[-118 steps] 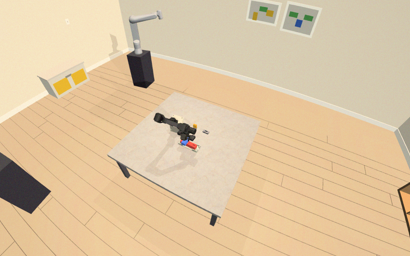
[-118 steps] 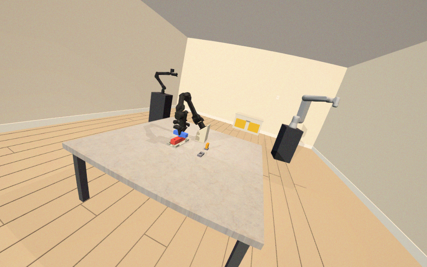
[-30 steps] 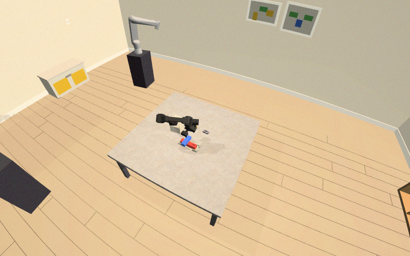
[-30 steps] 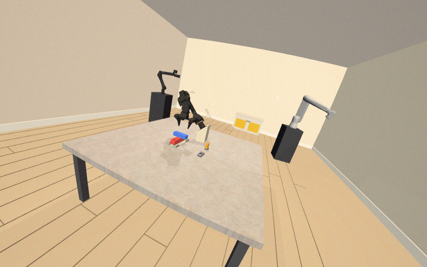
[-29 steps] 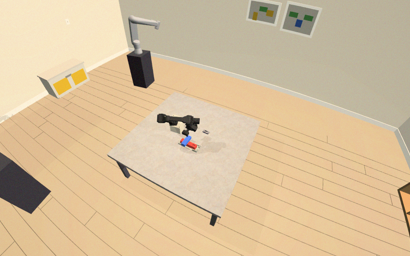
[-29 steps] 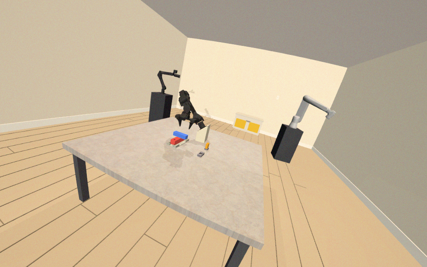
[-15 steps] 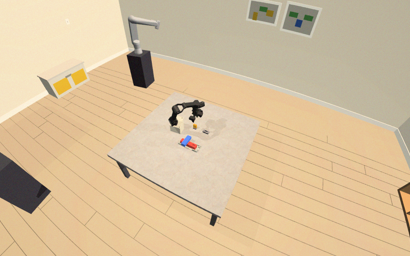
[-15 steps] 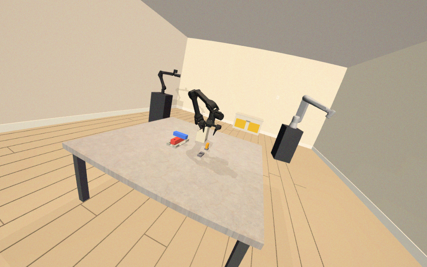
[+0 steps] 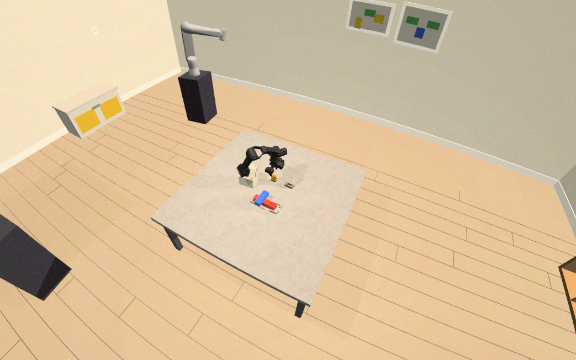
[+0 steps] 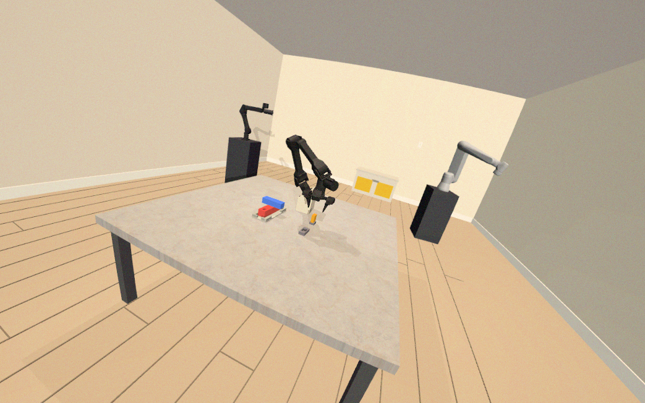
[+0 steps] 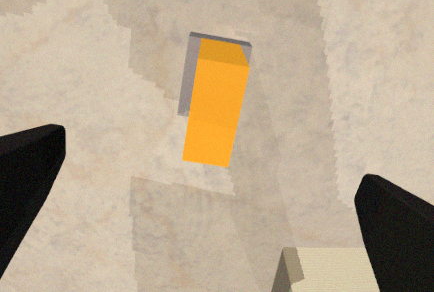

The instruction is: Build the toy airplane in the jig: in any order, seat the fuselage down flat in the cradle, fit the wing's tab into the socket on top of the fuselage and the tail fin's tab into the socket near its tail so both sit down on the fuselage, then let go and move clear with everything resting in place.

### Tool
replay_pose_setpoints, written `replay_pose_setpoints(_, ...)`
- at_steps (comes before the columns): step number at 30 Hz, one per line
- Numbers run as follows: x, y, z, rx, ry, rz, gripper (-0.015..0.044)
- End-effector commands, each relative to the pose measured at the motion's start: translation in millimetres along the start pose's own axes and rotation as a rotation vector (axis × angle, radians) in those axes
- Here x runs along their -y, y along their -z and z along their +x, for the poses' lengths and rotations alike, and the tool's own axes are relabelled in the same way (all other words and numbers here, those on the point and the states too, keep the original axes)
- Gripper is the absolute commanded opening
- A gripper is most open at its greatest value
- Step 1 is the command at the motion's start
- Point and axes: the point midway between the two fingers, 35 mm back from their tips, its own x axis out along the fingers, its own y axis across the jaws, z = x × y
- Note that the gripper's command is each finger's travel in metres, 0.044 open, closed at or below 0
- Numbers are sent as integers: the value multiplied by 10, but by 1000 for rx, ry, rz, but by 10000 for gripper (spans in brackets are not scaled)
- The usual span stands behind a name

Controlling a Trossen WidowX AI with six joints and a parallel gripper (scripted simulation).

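The red fuselage (image 9: 269, 204) (image 10: 266, 210) lies flat in the pale cradle (image 10: 263, 218). The blue wing (image 9: 262, 197) (image 10: 273, 202) lies across its top; its tab is hidden. The orange tail fin (image 9: 274, 178) (image 10: 313, 218) (image 11: 215, 101) stands upright in a small grey holder (image 11: 188, 81), apart from the fuselage. My gripper (image 9: 274, 169) (image 10: 316, 207) (image 11: 217, 165) is open and empty above the fin. In the wrist view the fin shows between the widely spread fingers, a little ahead of the fingertips.
A second small grey holder (image 9: 289, 185) (image 10: 303, 230) lies on the table near the fin. The arm's cream base block (image 9: 248, 179) (image 11: 330, 268) stands close to the fin and shows at the wrist view's bottom edge.
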Motion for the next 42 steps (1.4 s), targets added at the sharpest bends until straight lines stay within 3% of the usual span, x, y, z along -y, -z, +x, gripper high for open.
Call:
replay_pose_setpoints(1,-7,-14,116,9,-4,-4,440)
replay_pose_setpoints(40,3,-17,683,10,0,-3,440)
replay_pose_setpoints(42,3,-17,683,10,0,-3,387)
